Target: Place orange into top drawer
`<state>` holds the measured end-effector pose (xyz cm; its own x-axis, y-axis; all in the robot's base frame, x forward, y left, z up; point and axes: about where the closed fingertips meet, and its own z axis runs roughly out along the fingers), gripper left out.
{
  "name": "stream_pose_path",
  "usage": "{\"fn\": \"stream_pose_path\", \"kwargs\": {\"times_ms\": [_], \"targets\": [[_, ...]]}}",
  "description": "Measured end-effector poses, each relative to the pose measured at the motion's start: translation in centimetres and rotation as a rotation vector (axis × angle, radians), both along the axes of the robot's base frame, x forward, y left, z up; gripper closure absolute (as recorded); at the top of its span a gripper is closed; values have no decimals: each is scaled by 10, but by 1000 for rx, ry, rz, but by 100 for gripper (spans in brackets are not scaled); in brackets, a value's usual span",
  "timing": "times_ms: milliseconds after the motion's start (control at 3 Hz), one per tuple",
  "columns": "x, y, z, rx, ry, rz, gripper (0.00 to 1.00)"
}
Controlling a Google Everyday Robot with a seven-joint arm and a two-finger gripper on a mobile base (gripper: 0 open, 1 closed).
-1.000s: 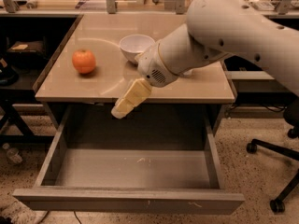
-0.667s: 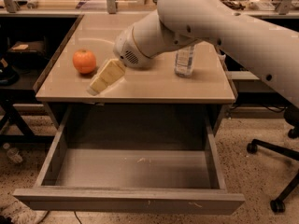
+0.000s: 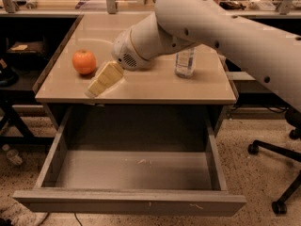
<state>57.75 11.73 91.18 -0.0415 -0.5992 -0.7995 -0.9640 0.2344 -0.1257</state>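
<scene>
At left-centre of the frame, the gripper (image 3: 93, 89) hangs over the tabletop (image 3: 164, 86), just right of the orange (image 3: 84, 61) and apart from it; its opening cannot be told. The top drawer (image 3: 131, 202) stands open below.

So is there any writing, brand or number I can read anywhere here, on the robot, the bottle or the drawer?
No text can be read.
bottle on the table: label too blurred to read.
robot arm and its hand, low over the table's front edge beside the orange: no markings visible.
top drawer, open: plain grey, no text.
</scene>
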Motion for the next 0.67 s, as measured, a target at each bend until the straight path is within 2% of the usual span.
{"fn": "stream_pose_path", "kwargs": {"times_ms": [333, 667], "targets": [[29, 23, -3, 54, -16, -13, 0], [84, 57, 5, 64, -41, -32, 0]]}}
